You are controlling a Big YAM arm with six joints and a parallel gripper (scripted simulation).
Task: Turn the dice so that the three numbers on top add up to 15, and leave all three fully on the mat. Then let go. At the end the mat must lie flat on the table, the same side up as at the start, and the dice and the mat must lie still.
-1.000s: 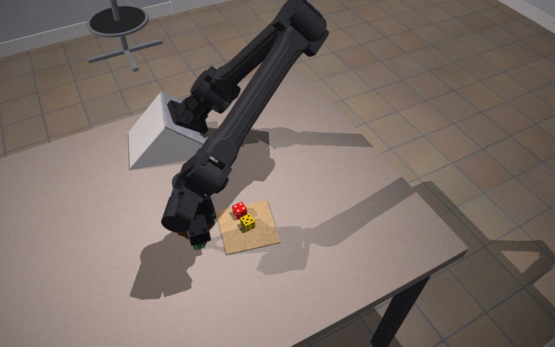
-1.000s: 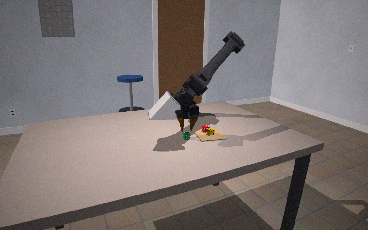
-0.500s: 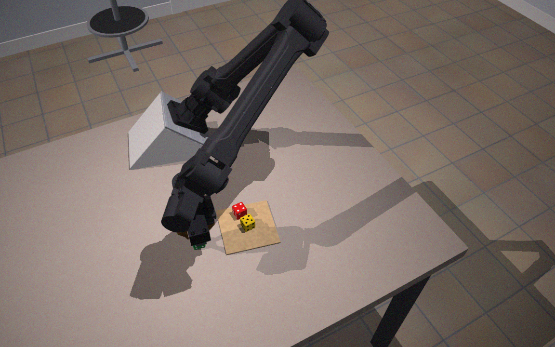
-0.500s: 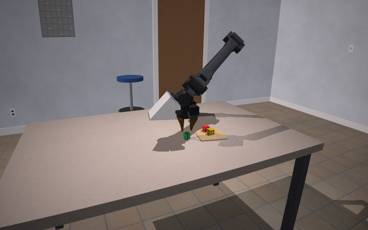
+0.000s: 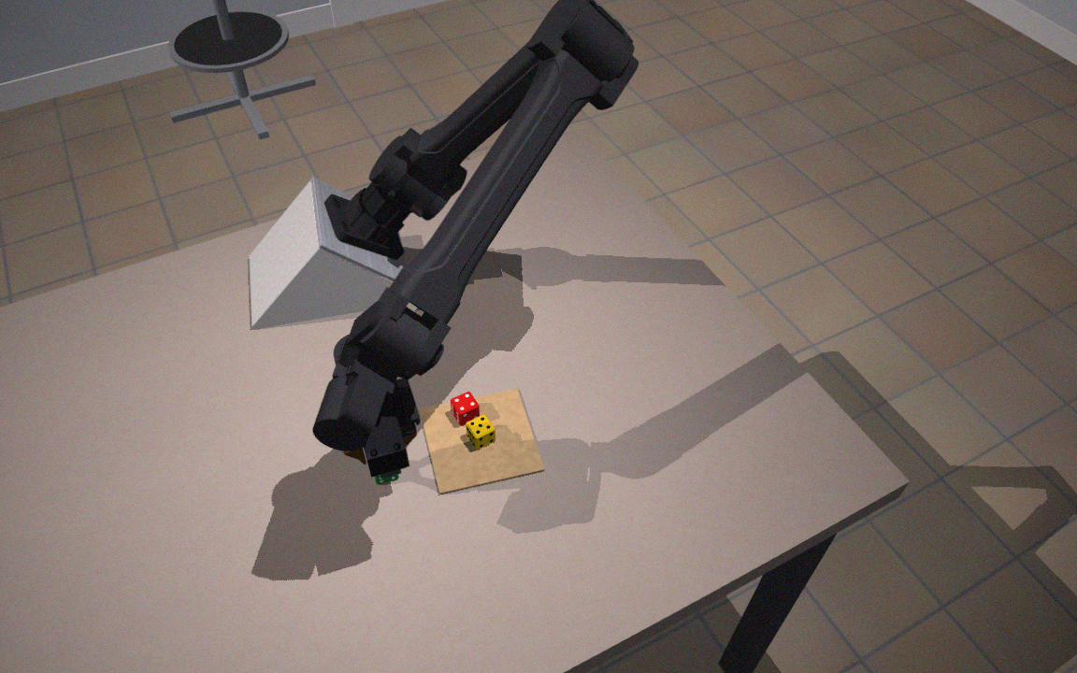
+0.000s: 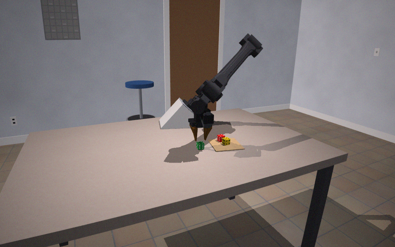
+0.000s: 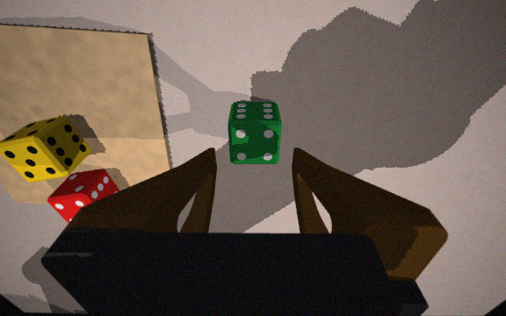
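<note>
Left of mat (image 6: 227, 144), on bare table (image 6: 100, 172): green die (image 7: 255, 132), six up, off target. Gripper (image 7: 254, 163) hovers above, jaws spread, nothing held, lined for pickup. Red die (image 5: 465, 408), yellow die (image 5: 481, 432) on mat.

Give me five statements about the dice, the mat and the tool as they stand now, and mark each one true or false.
1. The green die sits on the bare table, off the mat. True.
2. The tool is clamped on the green die. False: its fingers stand apart above the die and hold nothing.
3. The red die and the yellow die both rest on the mat. True.
4. The yellow die is stacked on the red die. False: they sit side by side on the mat.
5. All three dice are already on the mat. False: only two are; the green one is beside it.
</note>
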